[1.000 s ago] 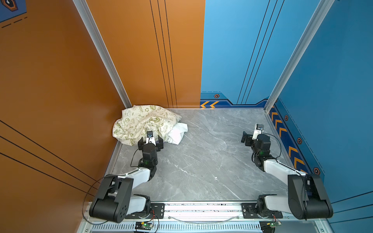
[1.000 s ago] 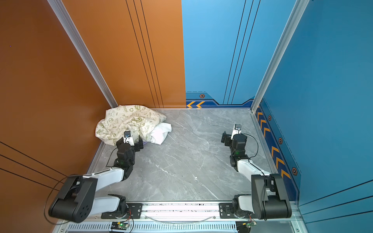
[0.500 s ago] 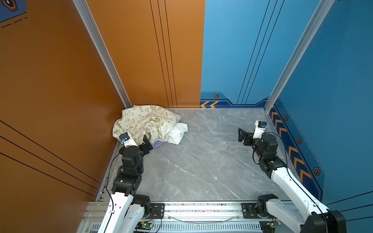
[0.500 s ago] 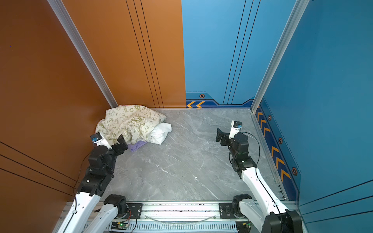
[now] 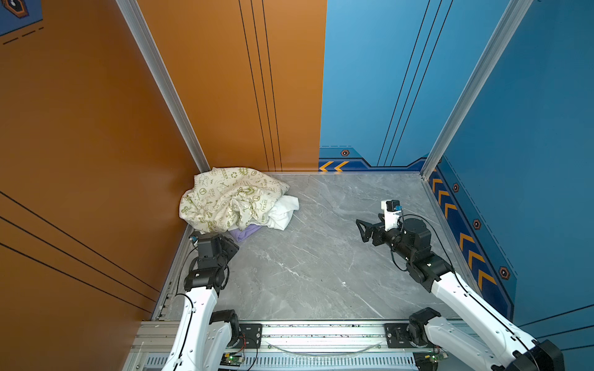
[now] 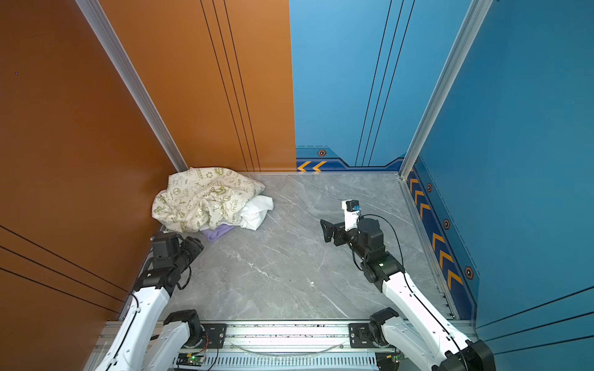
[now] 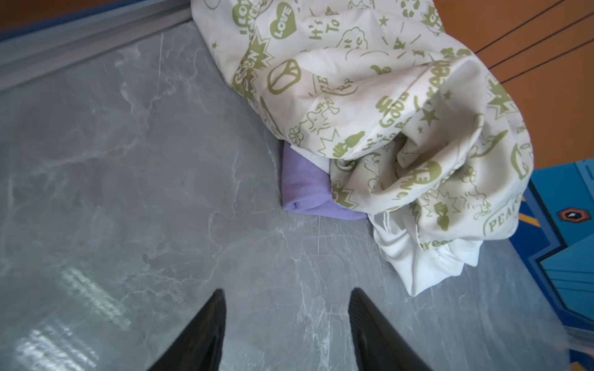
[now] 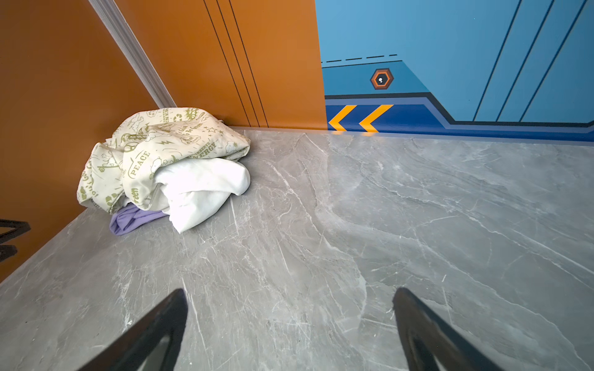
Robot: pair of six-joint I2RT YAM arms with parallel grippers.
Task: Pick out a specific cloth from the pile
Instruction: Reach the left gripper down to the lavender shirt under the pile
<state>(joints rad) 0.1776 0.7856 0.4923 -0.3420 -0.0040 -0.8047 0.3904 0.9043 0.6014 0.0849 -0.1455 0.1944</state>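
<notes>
Currently the cloth (image 7: pixel 305 186) lies at the bottom of the pile (image 5: pixel 231 199), in the far left corner of the desk (image 5: pixel 321 257). One lilac fold protrudes beneath the cream printed cloth (image 7: pixel 369 96), beside the white garment (image 8: pixel 199 189). Left hand (image 7: pixel 286 290): fingers parted, empty, near that fold, not touching. Right hand (image 8: pixel 291 290): spread wide, empty, well apart from the pile.

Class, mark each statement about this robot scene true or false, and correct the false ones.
1. The lilac cloth lies on top of the pile. False: it pokes out from under the cream printed cloth.
2. The left gripper holds nothing, jaws apart. True.
3. The right gripper grips the white garment. False: it is open over the table, apart from that garment.
4. The pile sits beside the orange wall. True.
</notes>
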